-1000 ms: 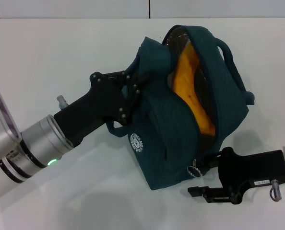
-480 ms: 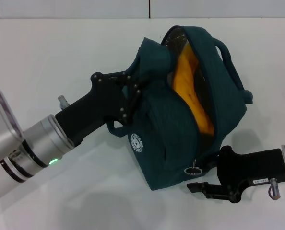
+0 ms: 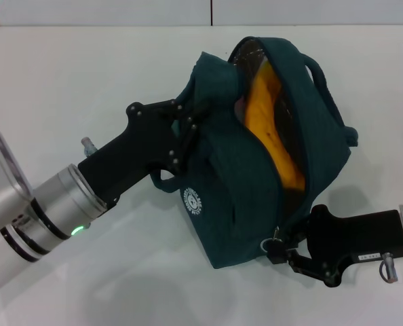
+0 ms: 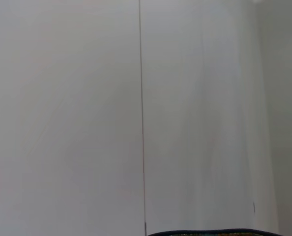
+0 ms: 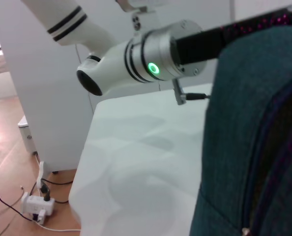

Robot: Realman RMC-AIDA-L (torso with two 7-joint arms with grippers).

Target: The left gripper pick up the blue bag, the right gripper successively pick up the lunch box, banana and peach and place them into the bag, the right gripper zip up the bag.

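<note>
The blue bag (image 3: 256, 170) is a dark teal fabric bag, tilted over the white table (image 3: 66, 75). Its zipper mouth gapes and shows the orange-yellow banana inside (image 3: 273, 129). The lunch box and peach are hidden. My left gripper (image 3: 188, 129) is shut on the bag's upper left side, its tips buried in the fabric. My right gripper (image 3: 277, 252) is at the bag's lower right corner, touching the small metal zipper pull (image 3: 271, 240). In the right wrist view the bag's fabric (image 5: 254, 137) fills the near side. A thin strip of the bag's edge (image 4: 210, 232) shows in the left wrist view.
The bag's carry handle (image 3: 327, 88) loops out at the far right. In the right wrist view my left arm (image 5: 156, 49) reaches over the table, whose edge (image 5: 82, 196) drops to a floor with a power strip (image 5: 35, 206) and cables.
My right gripper has moved up and left, from just below the bag's corner onto the zipper pull. The left arm and the bag have barely shifted.
</note>
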